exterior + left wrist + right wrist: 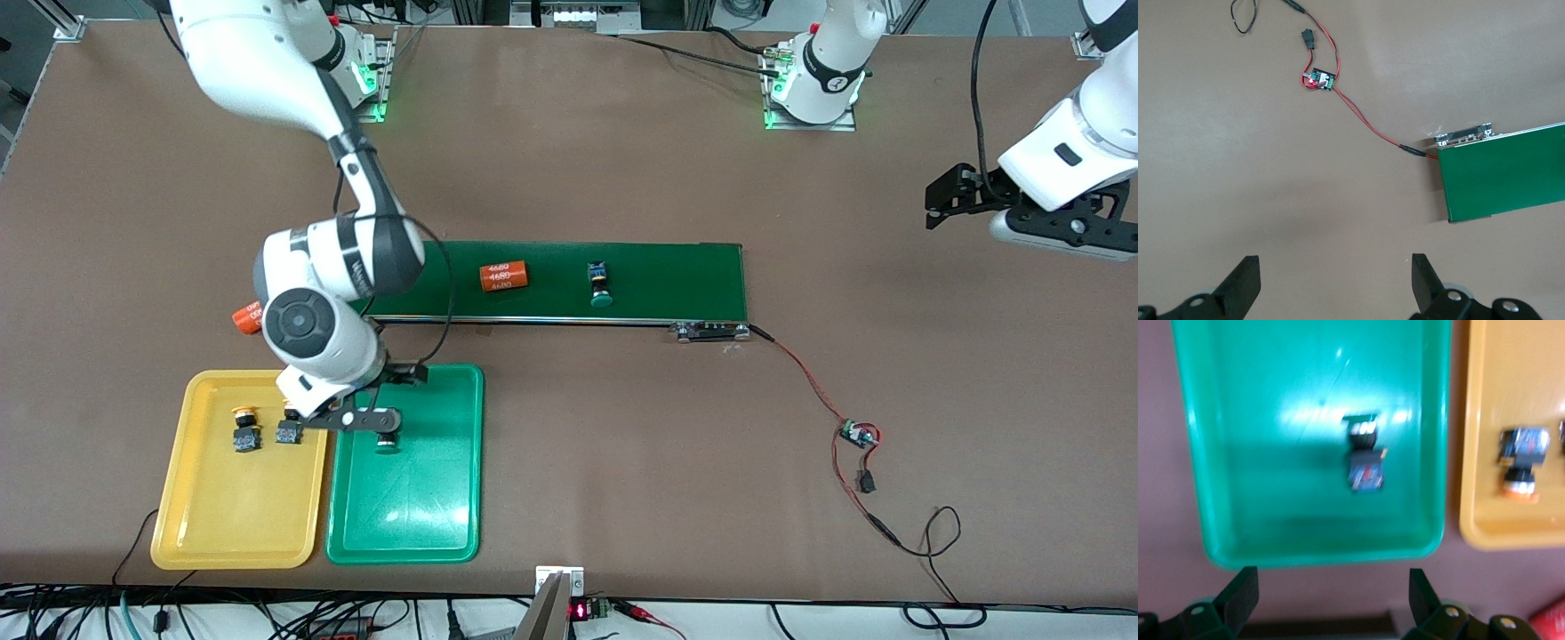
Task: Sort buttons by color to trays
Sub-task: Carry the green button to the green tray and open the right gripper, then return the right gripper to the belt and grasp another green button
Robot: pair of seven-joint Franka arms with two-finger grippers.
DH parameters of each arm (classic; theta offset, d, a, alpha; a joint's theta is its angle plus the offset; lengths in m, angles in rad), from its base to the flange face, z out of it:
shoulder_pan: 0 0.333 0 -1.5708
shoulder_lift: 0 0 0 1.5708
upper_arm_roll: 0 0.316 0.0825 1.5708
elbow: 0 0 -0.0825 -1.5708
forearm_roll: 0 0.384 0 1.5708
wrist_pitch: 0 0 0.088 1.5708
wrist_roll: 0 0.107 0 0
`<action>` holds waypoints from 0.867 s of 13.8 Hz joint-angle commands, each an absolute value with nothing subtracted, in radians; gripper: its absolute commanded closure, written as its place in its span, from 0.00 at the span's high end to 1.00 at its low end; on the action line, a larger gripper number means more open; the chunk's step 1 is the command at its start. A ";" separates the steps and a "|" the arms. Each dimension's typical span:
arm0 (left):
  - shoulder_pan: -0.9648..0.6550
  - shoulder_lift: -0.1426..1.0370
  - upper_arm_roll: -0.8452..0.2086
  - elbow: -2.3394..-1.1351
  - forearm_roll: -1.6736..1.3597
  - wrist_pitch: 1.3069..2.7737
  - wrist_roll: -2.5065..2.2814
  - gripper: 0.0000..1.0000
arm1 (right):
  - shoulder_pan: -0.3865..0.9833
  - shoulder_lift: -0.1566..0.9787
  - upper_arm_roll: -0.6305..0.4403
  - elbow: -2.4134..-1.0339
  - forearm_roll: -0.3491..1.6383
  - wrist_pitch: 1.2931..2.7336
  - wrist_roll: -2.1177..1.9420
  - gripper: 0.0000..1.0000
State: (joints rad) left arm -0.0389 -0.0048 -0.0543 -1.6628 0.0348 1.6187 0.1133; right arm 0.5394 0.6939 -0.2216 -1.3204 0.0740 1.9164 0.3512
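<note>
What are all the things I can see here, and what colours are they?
Yellow tray: one, nearest the front camera, at the right arm's end.
Green tray: one, beside the yellow tray.
Yellow buttons: two, in the yellow tray.
Green buttons: two, one in the green tray, one on the belt.
Belt: one, dark green, mid-table.
Cylinders: two, orange, one on the belt, one at its end.
Board: one, small, on red wire.
Right pincer: open, over the trays.
Left pincer: open, waiting over bare table.
</note>
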 commanded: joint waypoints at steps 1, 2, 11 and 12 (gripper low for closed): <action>-0.043 0.038 -0.077 -1.637 0.077 1.623 0.094 1.00 | 0.601 0.545 -0.222 -1.492 0.075 1.884 0.405 1.00; -0.043 0.055 -0.075 -1.629 0.075 1.623 0.094 1.00 | 0.633 0.496 -0.224 -1.555 0.075 1.884 0.408 1.00; -0.018 0.071 -0.078 -1.572 0.009 1.621 -0.002 1.00 | 0.724 0.407 -0.219 -1.669 0.075 1.940 0.615 1.00; -0.018 0.058 -0.078 -1.557 -0.029 1.612 0.002 1.00 | 0.736 0.407 -0.219 -1.672 0.077 1.942 0.614 1.00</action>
